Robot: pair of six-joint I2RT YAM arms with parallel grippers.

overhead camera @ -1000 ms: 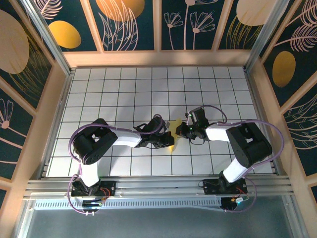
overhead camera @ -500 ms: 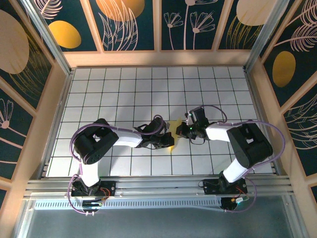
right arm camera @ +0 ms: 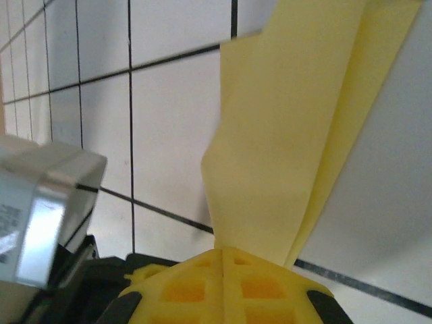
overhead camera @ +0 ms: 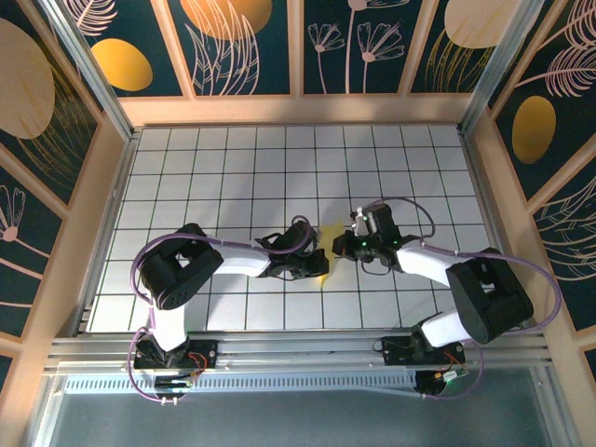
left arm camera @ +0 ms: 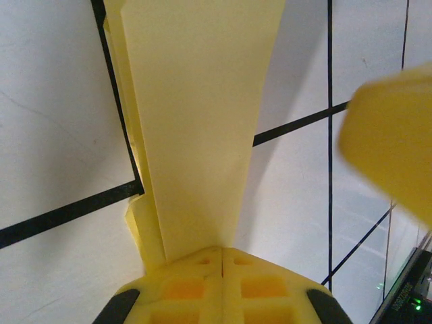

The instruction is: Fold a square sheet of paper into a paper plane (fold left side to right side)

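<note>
- My left tool (left arm camera: pixel 221 253) is pinched fully shut on one end of the thin, pale yellow, creased sheet of paper (left arm camera: pixel 196 121).
- My right tool (right arm camera: pixel 223 253) is shut but empty, just clear of the sheet's right edge.
- Over the last second my right arm (overhead camera: pixel 484 298) has swung its elbow outward while both tools barely shifted.
- The sheet lies mid white gridded worktop (overhead camera: pixel 233 168).
- I judge the fold unfinished.
</note>
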